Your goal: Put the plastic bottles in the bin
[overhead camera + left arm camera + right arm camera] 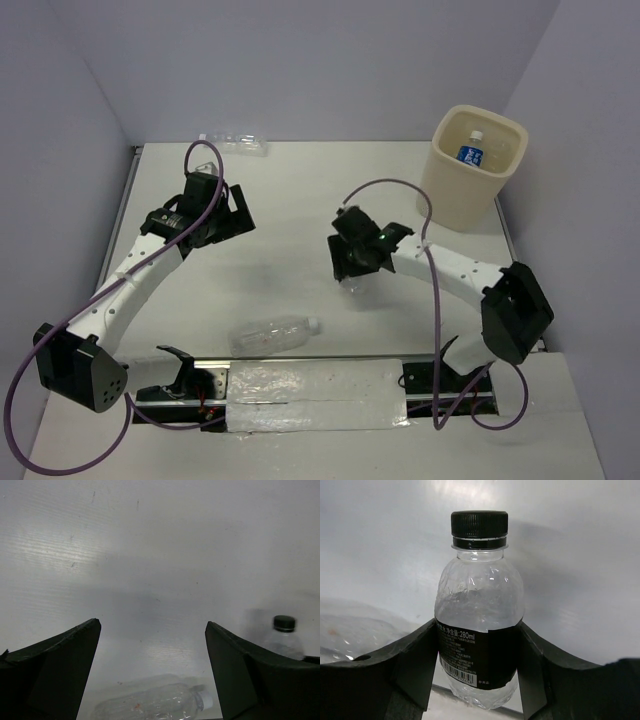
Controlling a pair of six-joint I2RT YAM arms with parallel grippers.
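My right gripper (479,632) is shut on a short clear bottle (479,592) with a black cap and black label, held upright, with the fingers pressing on the label on both sides. In the top view this gripper (352,268) is mid-table and hides most of that bottle. My left gripper (152,625) is open and empty above the table's left part (228,212). A clear bottle (272,335) lies on its side near the front edge; it also shows in the left wrist view (155,706). The cream bin (452,195) stands at the far right with a blue-labelled bottle (470,151) inside.
A crinkled clear bottle lies against the back wall, left of centre. The short bottle also shows at the right of the left wrist view (284,636). A foil-covered strip (310,385) runs along the front edge between the arm bases.
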